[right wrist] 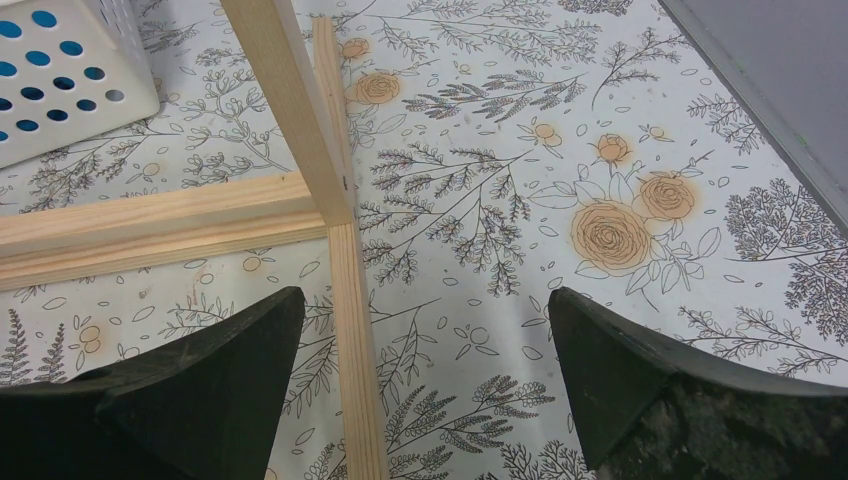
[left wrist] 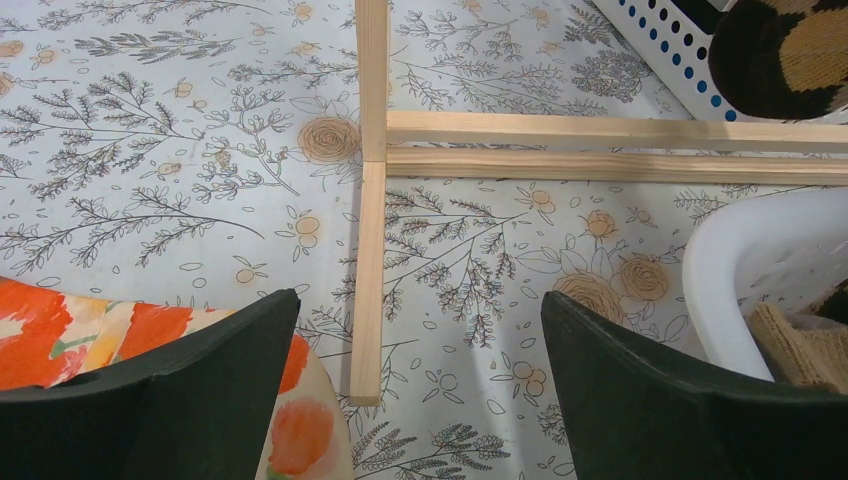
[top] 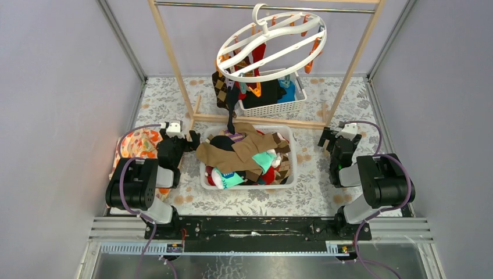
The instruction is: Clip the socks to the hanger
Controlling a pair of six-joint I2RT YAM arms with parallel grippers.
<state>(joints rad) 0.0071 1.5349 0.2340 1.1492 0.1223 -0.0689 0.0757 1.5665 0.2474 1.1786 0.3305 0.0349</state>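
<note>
Soft, light, floppy socks [top: 247, 154] heaped in white basket [top: 203, 177] between the arms; hanger [top: 271, 39] hangs on rail [top: 192, 4] behind. Left gripper [left wrist: 420, 325] and right gripper [right wrist: 425, 325] both wide, empty. Best pinch a top cuff; fabric drapes, may snag neighbours.

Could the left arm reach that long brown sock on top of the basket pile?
Probably yes. The left gripper sits open right beside the basket, and the brown sock lies on top of the pile, nothing covering it.
</note>
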